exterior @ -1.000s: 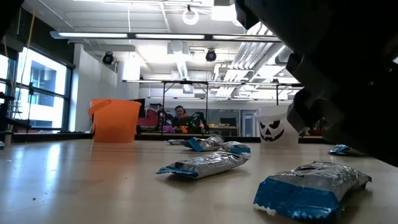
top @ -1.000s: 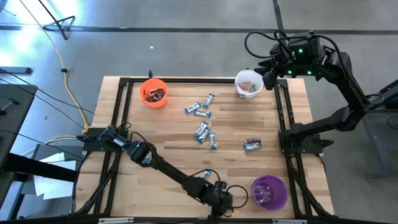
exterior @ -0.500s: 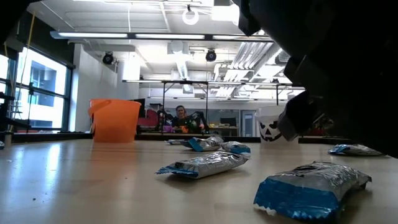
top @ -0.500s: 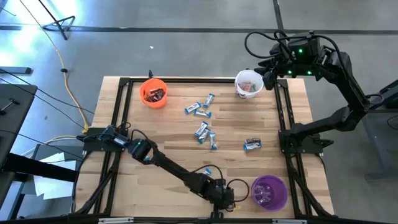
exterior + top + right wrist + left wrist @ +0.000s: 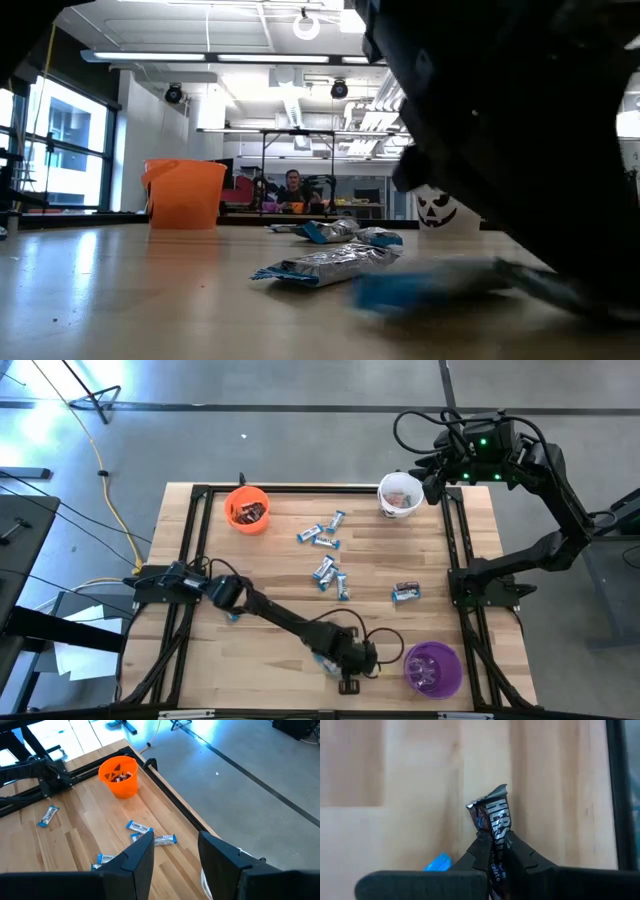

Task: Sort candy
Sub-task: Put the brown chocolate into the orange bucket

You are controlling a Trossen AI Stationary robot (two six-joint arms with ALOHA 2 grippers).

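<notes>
Here, at the near edge of the worktop (image 5: 200, 590), the left gripper (image 5: 494, 851) is pinched shut on a dark chocolate bar (image 5: 495, 817), whose long axis runs straight out from between the fingers, its crimped end pointing away from the wrist. In the high view the left arm reaches far across to the near right, its gripper (image 5: 345, 657) just left of the purple cup (image 5: 432, 668). The orange cup (image 5: 247, 509), which already holds dark pieces, stands at the far left corner, well apart from the gripper, so the carry likely runs back across the whole worktop. A blue wrapper (image 5: 438, 862) lies just beside the held bar. More blue-and-white candy (image 5: 328, 572) is scattered mid-worktop, with one piece (image 5: 405, 592) toward the right. The right gripper (image 5: 175, 852) waits with fingers apart at the far right, beside the white cup (image 5: 400, 495), nearer that loose candy.
</notes>
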